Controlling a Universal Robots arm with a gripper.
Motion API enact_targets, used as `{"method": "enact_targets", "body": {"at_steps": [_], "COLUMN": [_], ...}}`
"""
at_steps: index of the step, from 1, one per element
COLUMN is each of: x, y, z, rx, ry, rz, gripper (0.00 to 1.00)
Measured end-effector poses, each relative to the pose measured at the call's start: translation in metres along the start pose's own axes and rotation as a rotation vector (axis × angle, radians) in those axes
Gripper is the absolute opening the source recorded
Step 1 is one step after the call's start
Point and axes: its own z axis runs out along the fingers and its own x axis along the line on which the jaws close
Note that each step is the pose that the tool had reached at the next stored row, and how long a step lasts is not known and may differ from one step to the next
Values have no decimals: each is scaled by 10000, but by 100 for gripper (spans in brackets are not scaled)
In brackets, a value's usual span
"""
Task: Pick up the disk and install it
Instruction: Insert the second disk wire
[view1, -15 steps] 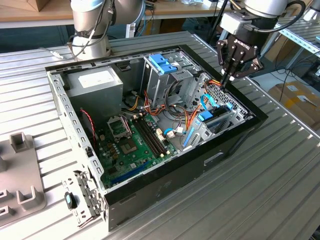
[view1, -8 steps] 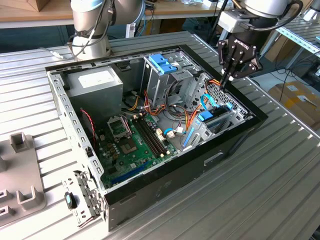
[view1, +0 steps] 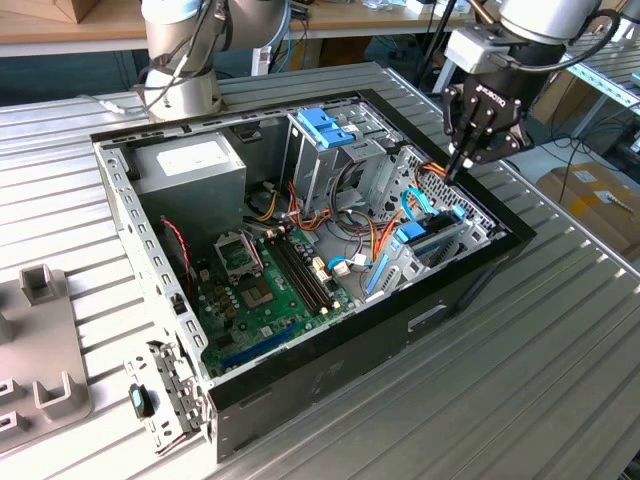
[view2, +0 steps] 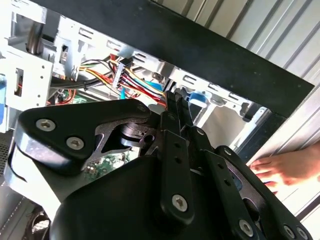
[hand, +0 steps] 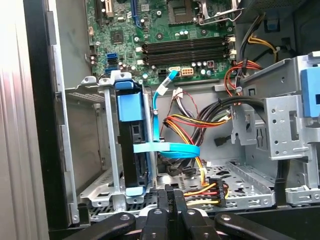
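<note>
Ribbed metal table (view1: 560, 330) underneath, open computer case (view1: 300, 250) lying on it. Gripper (view1: 462, 165) hangs at the case's edge on the exterior view's right, fingers (hand: 172, 202) pressed together, holding nothing. Just beside them the disk (hand: 131, 145) stands on edge in its metal bay, blue rail showing, flat blue cable (hand: 167, 148) across it.

Exterior view overlooks open computer case (view1: 300, 250); wrist views peer inside closely
</note>
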Motion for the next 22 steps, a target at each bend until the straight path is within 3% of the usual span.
{"method": "enact_targets", "body": {"at_steps": [3, 8, 15, 22], "x": [45, 52, 99, 125], "y": [2, 2, 21, 143], "z": [2, 2, 6, 20], "rx": [-3, -3, 21, 28], "ry": [-55, -56, -60, -61], "rz": [-5, -13, -625, -829], "gripper": [16, 16, 16, 16]}}
